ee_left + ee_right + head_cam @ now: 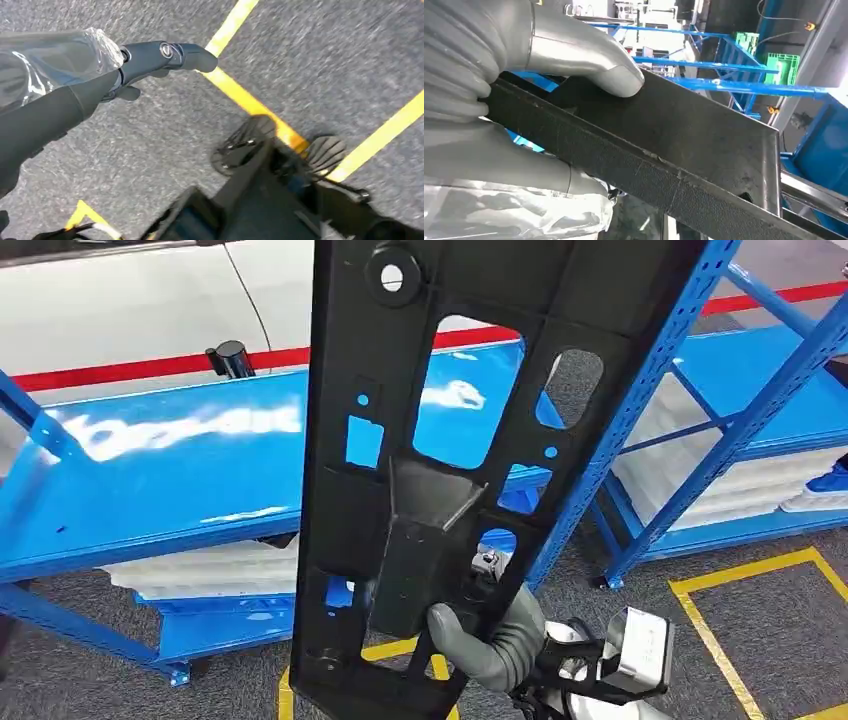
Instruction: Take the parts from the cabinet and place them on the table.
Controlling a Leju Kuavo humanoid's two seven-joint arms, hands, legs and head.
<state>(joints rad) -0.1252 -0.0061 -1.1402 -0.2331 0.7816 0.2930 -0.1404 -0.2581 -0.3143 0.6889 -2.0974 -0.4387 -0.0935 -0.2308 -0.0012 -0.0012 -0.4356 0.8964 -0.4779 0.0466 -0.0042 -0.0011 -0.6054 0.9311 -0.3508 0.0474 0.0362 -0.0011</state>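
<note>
A large black plastic panel [420, 470] with several cut-out holes stands almost upright close to my head camera, lifted clear of the blue shelf [170, 470]. My right hand [490, 635] grips its lower edge from the right side. In the right wrist view the grey thumb [584, 57] presses on the panel's [674, 145] flat face and the fingers [519, 170] wrap under its rim. My left hand [150, 62] hangs over the grey floor, fingers extended and apart, holding nothing.
The blue rack's glossy top shelf is bare, with stacked white trays on a lower level. A second blue rack [740, 410] stands at the right. Yellow floor lines [750, 570] mark the grey carpet. A small black cylinder [232, 358] sits behind the shelf.
</note>
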